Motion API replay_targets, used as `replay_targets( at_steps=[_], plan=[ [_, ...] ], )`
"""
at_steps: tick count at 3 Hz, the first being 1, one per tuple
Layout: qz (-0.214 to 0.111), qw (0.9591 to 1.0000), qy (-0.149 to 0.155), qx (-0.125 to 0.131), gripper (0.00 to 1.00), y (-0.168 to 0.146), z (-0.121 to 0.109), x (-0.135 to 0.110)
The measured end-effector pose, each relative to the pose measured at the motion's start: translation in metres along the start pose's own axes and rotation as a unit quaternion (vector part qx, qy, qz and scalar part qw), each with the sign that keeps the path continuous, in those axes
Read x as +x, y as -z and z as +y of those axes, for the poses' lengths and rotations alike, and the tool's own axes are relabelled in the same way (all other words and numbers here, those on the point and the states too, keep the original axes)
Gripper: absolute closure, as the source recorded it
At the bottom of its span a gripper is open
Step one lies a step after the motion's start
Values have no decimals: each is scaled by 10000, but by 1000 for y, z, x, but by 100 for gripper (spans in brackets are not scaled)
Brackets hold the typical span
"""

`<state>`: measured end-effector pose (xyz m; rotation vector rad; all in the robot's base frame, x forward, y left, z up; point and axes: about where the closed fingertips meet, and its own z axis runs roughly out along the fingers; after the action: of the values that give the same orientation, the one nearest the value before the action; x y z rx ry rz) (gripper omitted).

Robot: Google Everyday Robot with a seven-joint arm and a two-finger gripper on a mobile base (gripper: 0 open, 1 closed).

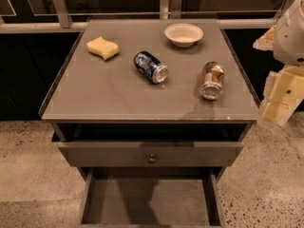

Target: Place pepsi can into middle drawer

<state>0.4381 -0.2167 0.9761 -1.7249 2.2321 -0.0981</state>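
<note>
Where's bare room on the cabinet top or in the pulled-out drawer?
Free: front strip of the cabinet top, ahead of sponge and blue can; whole visible floor of the pulled-out drawer. Crowded: back right, around bowl and brown can. The hand sits off the top's right edge.

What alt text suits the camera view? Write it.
A Pepsi can lies on its side on a cabinet top, with a yellow sponge, white bowl and brown-gold can around it. Below, the middle drawer is pulled open. The end effector hangs off the cabinet's right edge.
</note>
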Motion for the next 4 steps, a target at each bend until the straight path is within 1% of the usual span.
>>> replay_targets(
  at_steps=[1, 2, 3, 4],
  plan=[
    [0, 10000, 0, 1, 0, 0, 0, 0],
    [-76, 9998, -61, 148, 0, -1, -7, -2],
    [-282, 9981, -234, 502, 0, -17, -31, -14],
    [-821, 9928, -492, 713, 0, -40, -71, -41]
  ],
)
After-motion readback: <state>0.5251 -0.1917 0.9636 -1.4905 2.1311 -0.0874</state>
